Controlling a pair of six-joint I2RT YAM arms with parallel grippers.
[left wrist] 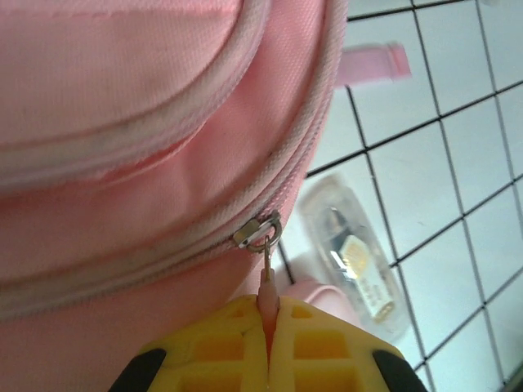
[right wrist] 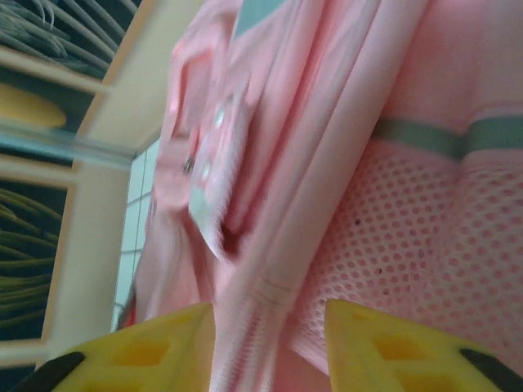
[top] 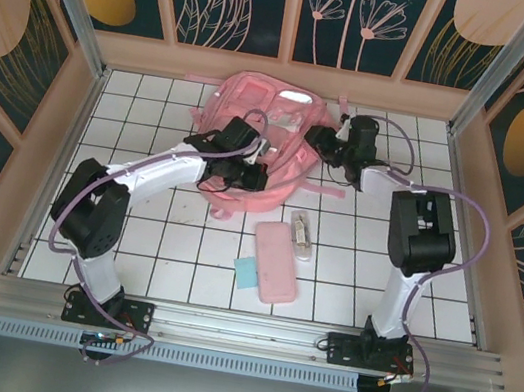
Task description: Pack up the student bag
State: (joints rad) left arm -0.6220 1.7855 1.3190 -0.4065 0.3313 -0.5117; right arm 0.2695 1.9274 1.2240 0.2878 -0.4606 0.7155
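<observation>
The student bag (top: 265, 120), a large pink backpack, lies at the back middle of the tiled table. My left gripper (top: 254, 154) sits at its near edge. In the left wrist view the yellow fingers (left wrist: 319, 343) are shut (left wrist: 270, 314) on the pink zipper pull (left wrist: 266, 282), which hangs from the metal slider (left wrist: 258, 231) on the bag's zip. My right gripper (top: 320, 143) is at the bag's right side. Its jaws stand open (right wrist: 270, 327), and a pink zip-edged band of the bag (right wrist: 270, 269) runs between them without touching either finger. Mesh fabric (right wrist: 425, 245) lies to the right of that band.
A flat pink pencil case (top: 275, 261) lies in front of the bag, with a small blue item (top: 246, 273) at its left. A clear plastic case (top: 302, 234) (left wrist: 351, 253) rests just right of the pencil case's upper end. Wooden walls (top: 72, 122) enclose the table on three sides.
</observation>
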